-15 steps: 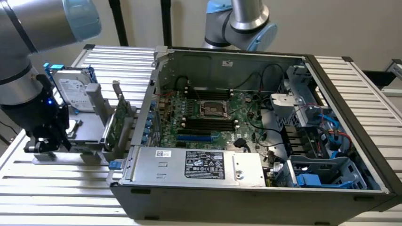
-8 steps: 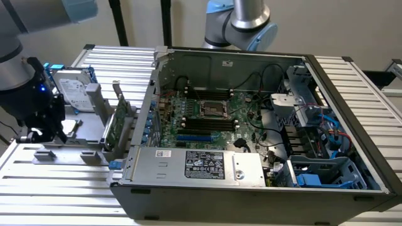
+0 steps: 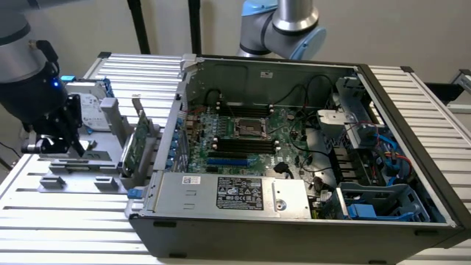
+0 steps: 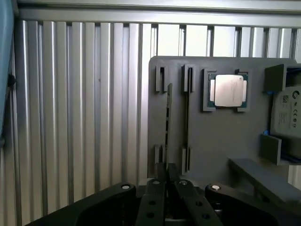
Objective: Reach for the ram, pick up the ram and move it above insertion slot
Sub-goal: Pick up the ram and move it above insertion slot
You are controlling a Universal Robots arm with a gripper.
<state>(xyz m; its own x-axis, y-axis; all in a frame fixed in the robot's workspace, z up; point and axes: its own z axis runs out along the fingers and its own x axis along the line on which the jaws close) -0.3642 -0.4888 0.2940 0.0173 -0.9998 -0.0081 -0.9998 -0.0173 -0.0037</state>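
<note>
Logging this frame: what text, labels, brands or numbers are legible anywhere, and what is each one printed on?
Black label on the silver power supply box: print too small to read.
White sticker beside it: unreadable.
Pale label on the hard drive: marks blurred, unreadable.
Silver processor lid: no legible text.
Nothing can be quoted.

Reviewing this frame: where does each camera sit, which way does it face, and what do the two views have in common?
Exterior view: off the arm, raised, looking down across the slatted table at the open computer case and the grey fixture on the exterior view's left; the arm and gripper show over the fixture.
Wrist view: on the wrist, looking past the gripper onto the fixture, where the ram stands edge-on near a processor.
Shared: gripper, fixture, slatted table.
</note>
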